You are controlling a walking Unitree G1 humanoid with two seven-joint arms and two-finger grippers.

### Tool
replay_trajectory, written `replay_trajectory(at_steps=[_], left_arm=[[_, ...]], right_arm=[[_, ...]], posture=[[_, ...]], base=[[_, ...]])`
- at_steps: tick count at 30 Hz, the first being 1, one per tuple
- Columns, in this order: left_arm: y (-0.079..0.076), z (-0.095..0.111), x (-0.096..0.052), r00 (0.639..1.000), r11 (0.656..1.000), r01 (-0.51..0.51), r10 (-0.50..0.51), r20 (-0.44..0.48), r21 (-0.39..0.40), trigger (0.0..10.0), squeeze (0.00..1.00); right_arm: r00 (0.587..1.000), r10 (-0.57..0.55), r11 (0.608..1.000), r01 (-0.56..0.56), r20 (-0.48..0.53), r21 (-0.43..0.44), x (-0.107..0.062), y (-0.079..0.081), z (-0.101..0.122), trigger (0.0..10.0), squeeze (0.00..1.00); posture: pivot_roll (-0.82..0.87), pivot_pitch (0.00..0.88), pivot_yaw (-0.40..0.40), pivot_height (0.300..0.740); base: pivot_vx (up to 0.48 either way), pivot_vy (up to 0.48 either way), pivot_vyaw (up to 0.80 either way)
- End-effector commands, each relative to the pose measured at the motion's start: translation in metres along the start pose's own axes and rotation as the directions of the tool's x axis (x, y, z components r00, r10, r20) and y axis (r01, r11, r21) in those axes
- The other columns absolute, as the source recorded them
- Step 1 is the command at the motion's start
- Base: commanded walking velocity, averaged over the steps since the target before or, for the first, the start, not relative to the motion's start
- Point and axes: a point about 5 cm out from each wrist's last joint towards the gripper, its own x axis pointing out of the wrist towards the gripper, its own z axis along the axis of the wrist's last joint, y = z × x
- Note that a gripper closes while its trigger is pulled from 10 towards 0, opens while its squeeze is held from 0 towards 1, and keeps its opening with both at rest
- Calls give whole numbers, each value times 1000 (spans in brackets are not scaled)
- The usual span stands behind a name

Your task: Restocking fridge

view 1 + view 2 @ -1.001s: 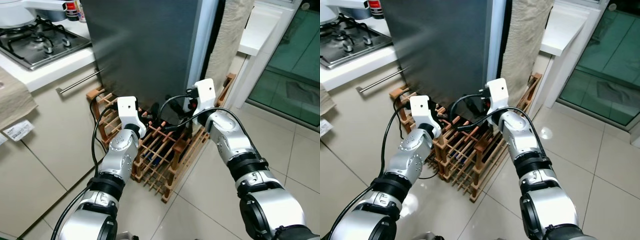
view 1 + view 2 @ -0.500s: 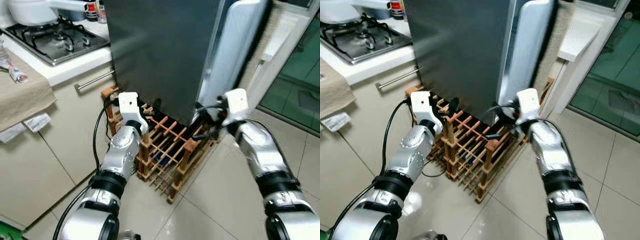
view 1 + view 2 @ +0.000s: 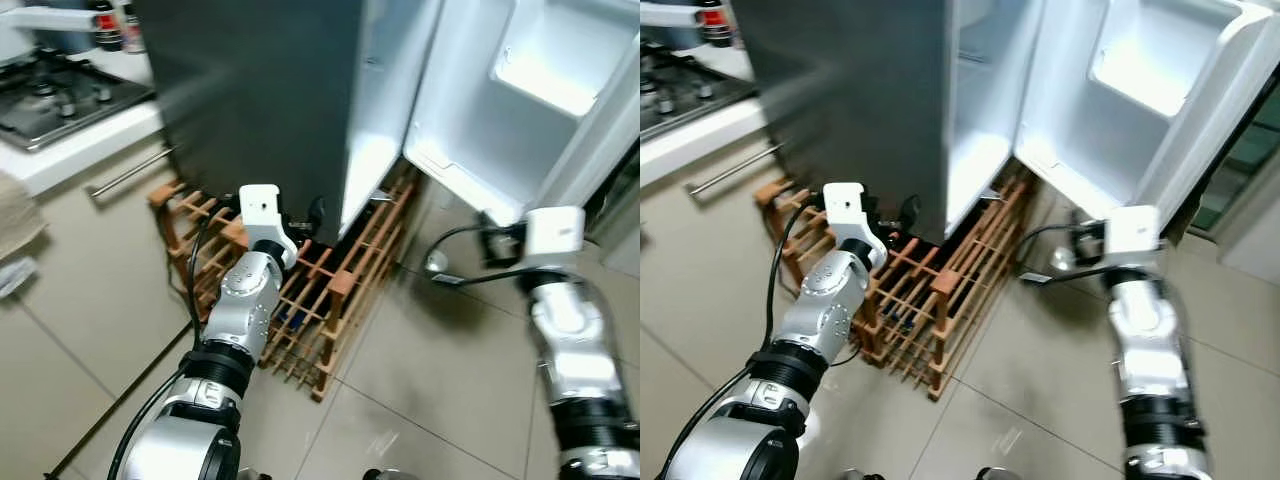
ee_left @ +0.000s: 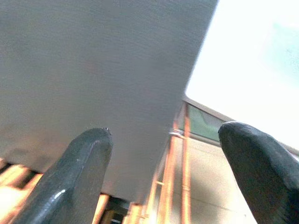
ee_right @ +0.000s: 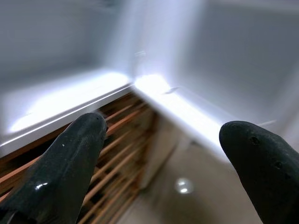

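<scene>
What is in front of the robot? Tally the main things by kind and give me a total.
Claws: 2 (left claw, right claw, both open)
Fridge: 1, door open
Wooden rack: 1
Stove: 1
Total: 5

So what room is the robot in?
Most likely a home kitchen. There's a tall grey fridge with its door swung open, a gas stove on the white counter, and a wooden rack on the tiled floor.
</scene>
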Motion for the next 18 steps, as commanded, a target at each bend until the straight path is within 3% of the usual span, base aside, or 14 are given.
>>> replay_trajectory(at_steps=[1,5,9,11,13,14,16,18], left_arm=[[2,-1,1,1000,1000,8,-7,-22,30,10000,0],[4,-8,1,997,998,36,-32,-70,49,10000,0],[12,-34,-1,971,992,33,-3,-239,120,10000,0],[18,-59,-11,932,988,15,43,-360,156,10000,0],[19,-66,-15,917,987,10,55,-394,162,10000,0],[21,-85,-27,876,987,-7,83,-475,159,10000,0],[22,-92,-32,861,986,-12,95,-499,167,10000,0],[23,-110,-45,811,986,-17,111,-574,166,10000,0]], right_arm=[[999,27,1000,-28,34,13,1,5,7,10000,0],[998,64,996,-63,-21,70,5,19,-5,10000,0],[957,174,973,-132,-231,187,9,39,-42,10000,0],[925,189,965,-113,-329,237,6,45,-63,10000,0],[910,193,964,-106,-366,246,4,46,-70,10000,0],[872,197,957,-73,-448,280,-5,49,-88,10000,0],[857,189,957,-52,-479,285,-8,49,-94,10000,0],[813,191,952,-16,-550,307,-18,52,-109,10000,0]], posture=[[-105,0,7,740],[-102,0,8,740],[-97,0,7,740],[-94,0,7,740],[-95,0,6,740],[-92,0,5,740],[-92,0,5,740],[-92,0,7,740]], base=[[0,0,0],[0,0,0],[0,0,0],[0,0,0],[0,0,0],[0,0,0],[0,0,0],[0,0,0]])
